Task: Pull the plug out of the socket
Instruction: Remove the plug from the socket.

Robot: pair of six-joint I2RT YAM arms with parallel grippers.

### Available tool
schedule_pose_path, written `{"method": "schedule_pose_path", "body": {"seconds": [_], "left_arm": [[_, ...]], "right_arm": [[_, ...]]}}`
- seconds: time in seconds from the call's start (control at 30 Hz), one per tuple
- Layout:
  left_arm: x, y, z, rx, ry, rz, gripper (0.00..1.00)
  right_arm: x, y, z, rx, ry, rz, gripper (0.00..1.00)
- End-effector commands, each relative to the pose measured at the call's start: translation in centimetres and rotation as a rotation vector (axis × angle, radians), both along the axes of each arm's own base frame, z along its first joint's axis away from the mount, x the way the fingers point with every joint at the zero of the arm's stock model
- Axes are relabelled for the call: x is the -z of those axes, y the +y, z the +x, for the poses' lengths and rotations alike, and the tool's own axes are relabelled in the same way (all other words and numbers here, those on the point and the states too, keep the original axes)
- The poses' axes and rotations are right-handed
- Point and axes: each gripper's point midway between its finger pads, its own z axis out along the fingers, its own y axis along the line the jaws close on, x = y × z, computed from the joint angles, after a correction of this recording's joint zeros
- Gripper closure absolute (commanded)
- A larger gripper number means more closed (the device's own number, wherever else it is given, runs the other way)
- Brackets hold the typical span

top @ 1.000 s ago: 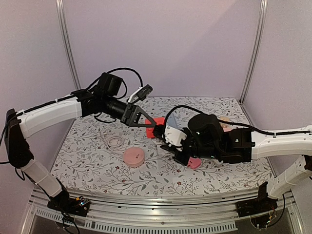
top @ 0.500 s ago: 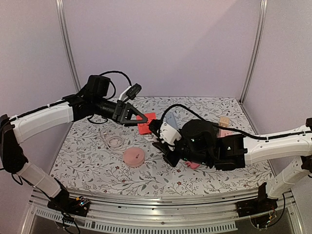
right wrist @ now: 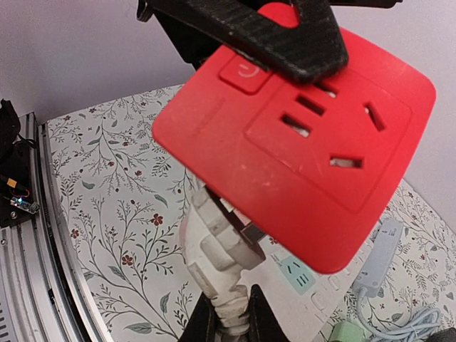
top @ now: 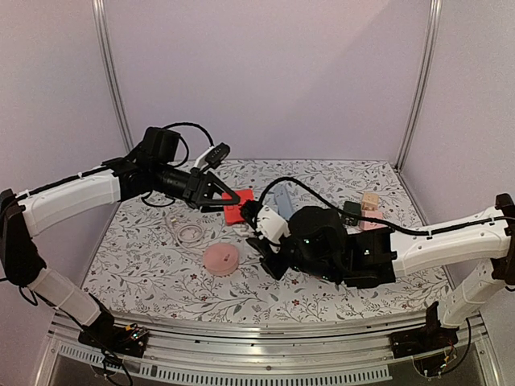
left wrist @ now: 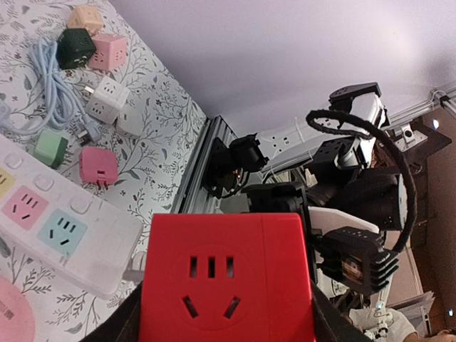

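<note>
**Operator:** Report the left claw.

**Robot:** My left claw (top: 228, 198) is clamped on the socket (top: 240, 206), a red cube. One finger (right wrist: 271, 32) lies across the face next to its button. I hold the socket raised above the table (top: 153, 277), over the middle of it.

**Operator:** Report the right claw.

**Robot:** My right claw (right wrist: 226, 313) is closed on the plug (right wrist: 217, 249), a white ribbed body. The fingers pinch its lower end.

**Operator:** Position of the plug relative to the socket?

**Robot:** The plug sits directly against the underside of the socket. A metal part shows at the joint. I cannot tell whether the pins are seated or already out.

**Operator:** Other items in the work area?

**Robot:** A white strip (left wrist: 57, 228) with coloured outlets lies on the table below the socket. A pink disc (top: 220, 258) lies near it, to its left. Several small cubes (left wrist: 100, 165) and a pale cable (left wrist: 53, 85) lie beyond the strip.
</note>
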Motion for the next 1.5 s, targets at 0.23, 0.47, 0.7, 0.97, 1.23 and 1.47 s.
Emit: {"method": "schedule_pose_path", "body": {"seconds": [0.23,0.47,0.7,0.97,1.23,1.47], "left_arm": [[-1.0,1.8,4.9,-0.213,-0.145,-0.024,1.0],[-1.0,2.6,5.7,-0.296,-0.158,-0.014,1.0],[-1.4,2.7,5.4,-0.332,-0.166,-0.033,1.0],[-1.9,2.1,4.7,-0.324,-0.17,-0.056,1.0],[-2.3,1.8,4.2,-0.308,-0.181,-0.064,1.0],[-2.1,1.5,4.1,-0.292,-0.175,-0.061,1.0]], "right_arm": [[-6.2,-2.3,-0.8,0.089,-0.075,0.198,0.39],[-4.8,-2.0,0.0,0.13,-0.101,0.138,0.32],[-4.0,0.0,2.5,0.193,-0.149,0.083,0.27],[-2.3,1.9,5.4,0.243,-0.167,0.017,0.26],[-0.3,2.7,8.0,0.299,-0.172,-0.033,0.35],[0.7,3.2,9.5,0.317,-0.216,-0.104,0.5]]}}
